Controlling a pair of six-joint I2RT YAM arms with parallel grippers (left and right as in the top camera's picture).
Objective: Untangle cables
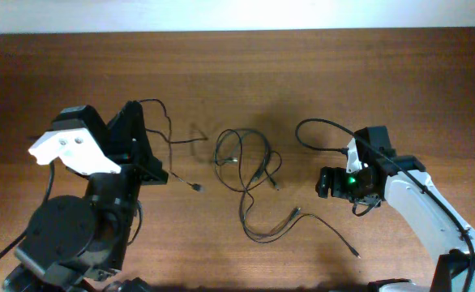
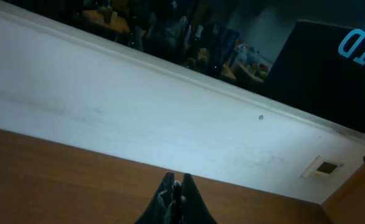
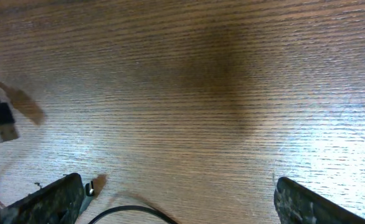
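Brown wood-grain desk carries the cables: thin black cords in loose, overlapping loops at mid-surface, with tails running toward the near edge. All positions below are given relative to this bunch. My right fingers stand just to its right, spread wide and gripping nothing. The right wrist view shows bare wood between them, with a small plug end and one cord strand beside one finger. My left fingers are to the left of the bunch, pressed together on nothing and aimed at the far wall, not at the cords. Hazards, as I judge them: closing over two crossed strands instead of one would tighten the loops under pull. A pinch on the plug end alone could slip off. A long drag without a second hold would shift the whole bunch instead of separating it.
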